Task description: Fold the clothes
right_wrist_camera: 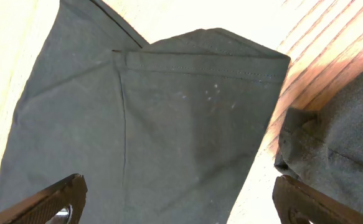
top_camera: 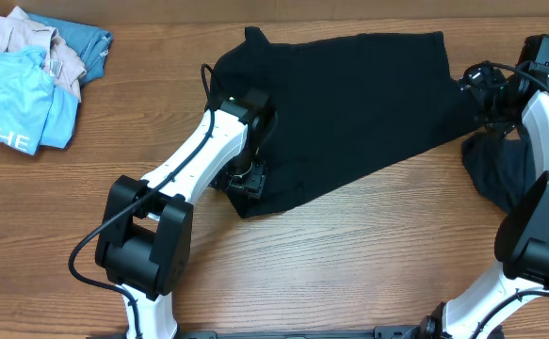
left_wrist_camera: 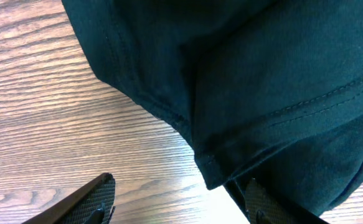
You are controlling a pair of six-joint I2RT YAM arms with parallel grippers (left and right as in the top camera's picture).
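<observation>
A large plain black short-sleeved T-shirt (top_camera: 349, 94) of soft fabric lies spread across the far middle of the wood-grain table (top_camera: 349, 273). Its lower edge runs on a slant from the near left corner up toward the right. The left gripper (left_wrist_camera: 178, 202) hangs over that near left corner. In the left wrist view its two dark fingers stand apart, and the stitched hem corner of the shirt dips between them. Bare wood shows between the cloth and the left finger, while the right finger sits just beside or under the fabric edge; nothing is pinched. The right gripper (right_wrist_camera: 184, 202) is at the shirt's right end with its jaws spread wide. A folded, hemmed flap of the black cloth lies between and beyond its fingertips, not gripped. Just right of that flap a crumpled dark slate-blue garment (top_camera: 495, 174) lies beside the right arm. A narrow strip of wood shows between the two fabrics in the right wrist view. At the far left corner, well apart from the black shirt, three garments lie heaped together: a beige garment (top_camera: 10, 33), a teal garment (top_camera: 84, 45) beside it, and a light-blue T-shirt with white lettering (top_camera: 15, 104) nearest the front. Bare wood stretches between this heap and the black shirt. A broad band of it also lies along the near side, between the two arm bases.
</observation>
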